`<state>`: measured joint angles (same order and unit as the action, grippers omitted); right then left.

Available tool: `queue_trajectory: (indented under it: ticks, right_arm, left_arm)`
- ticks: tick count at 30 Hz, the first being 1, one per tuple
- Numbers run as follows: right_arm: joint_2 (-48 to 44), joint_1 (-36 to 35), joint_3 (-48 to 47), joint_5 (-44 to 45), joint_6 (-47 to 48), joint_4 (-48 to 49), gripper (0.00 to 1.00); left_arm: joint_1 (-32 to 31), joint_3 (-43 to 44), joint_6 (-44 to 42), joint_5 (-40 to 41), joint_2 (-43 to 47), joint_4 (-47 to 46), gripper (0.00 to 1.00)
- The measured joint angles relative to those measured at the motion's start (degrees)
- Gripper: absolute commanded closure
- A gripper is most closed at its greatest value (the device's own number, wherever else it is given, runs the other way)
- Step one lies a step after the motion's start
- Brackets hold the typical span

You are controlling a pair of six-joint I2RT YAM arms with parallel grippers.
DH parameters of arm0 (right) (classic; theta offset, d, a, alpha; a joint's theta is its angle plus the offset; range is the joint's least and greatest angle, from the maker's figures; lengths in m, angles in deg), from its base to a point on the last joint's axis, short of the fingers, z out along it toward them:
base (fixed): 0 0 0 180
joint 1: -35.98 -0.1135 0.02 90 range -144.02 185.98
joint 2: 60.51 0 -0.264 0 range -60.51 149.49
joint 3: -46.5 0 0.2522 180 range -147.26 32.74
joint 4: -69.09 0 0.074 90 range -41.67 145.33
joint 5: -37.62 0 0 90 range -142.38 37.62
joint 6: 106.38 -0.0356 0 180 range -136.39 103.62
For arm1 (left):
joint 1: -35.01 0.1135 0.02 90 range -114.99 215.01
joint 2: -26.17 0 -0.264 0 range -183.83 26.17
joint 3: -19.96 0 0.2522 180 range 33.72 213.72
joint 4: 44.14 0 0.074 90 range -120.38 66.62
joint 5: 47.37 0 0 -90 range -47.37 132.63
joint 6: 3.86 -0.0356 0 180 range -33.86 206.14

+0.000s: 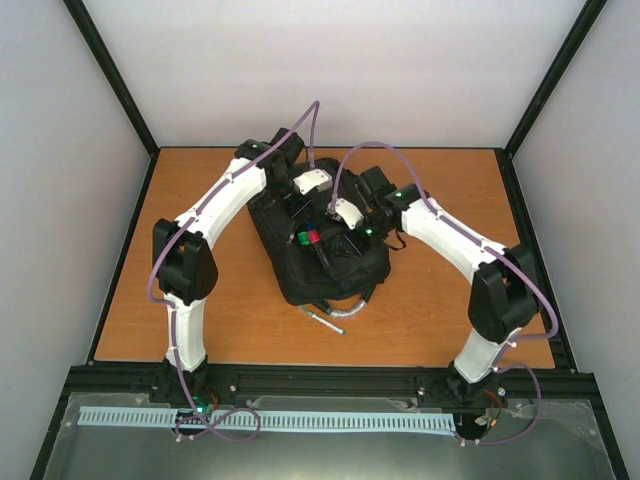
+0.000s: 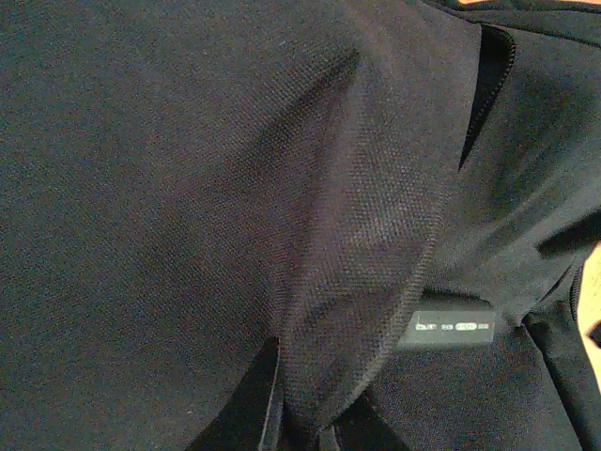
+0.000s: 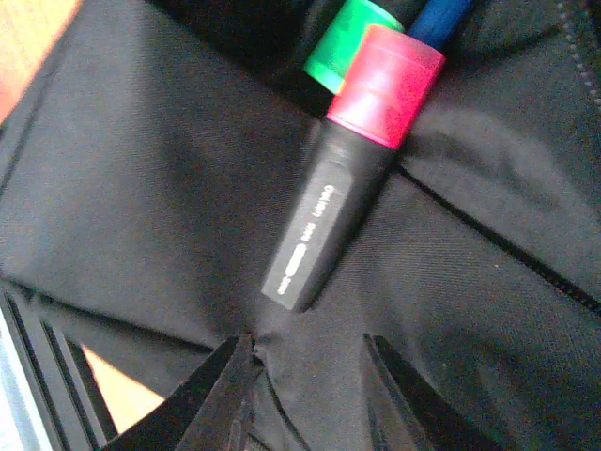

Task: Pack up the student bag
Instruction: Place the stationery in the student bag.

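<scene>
While my left gripper (image 2: 299, 434) clenches the bag (image 1: 300, 275) by its fabric, my right gripper (image 3: 305, 376) stands released; three markers (image 3: 343, 188) lie at the opening, so packing looks unfinished.

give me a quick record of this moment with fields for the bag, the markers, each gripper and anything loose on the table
student bag: black, lying on the table between the two arms
markers: red marker lying on the bag fabric; green marker and blue marker beside its red end
left gripper: shut, pinching a fold of bag fabric
right gripper: jaws apart, just short of the red marker, holding nothing
loose: small grey stick on the table at the bag's near edge
</scene>
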<state>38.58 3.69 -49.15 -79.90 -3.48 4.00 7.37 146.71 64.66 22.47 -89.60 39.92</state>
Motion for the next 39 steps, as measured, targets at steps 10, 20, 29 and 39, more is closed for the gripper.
queue_trajectory:
  ticks: [10, 20, 29, 39]
  right_arm:
    - [-14.27, -0.94, 11.91, -1.57, 27.10, 4.59, 0.83]
    - [-11.28, -5.73, 18.29, 0.11, 42.47, 13.66, 0.97]
    - [-4.57, -5.73, 17.75, 0.13, 44.63, 15.78, 0.97]
    - [-0.68, -5.73, 13.27, 5.88, 43.10, 22.69, 0.97]
  left_arm:
    - [-0.04, -0.63, -0.50, 0.22, 0.04, -0.02, 0.95]
    - [-0.04, -0.66, -0.85, 0.26, 0.11, -0.02, 0.96]
    - [-0.07, -0.72, -1.16, 0.57, 0.33, -0.02, 0.96]
    - [-0.09, -1.31, -1.51, 0.79, 0.79, -0.15, 0.96]
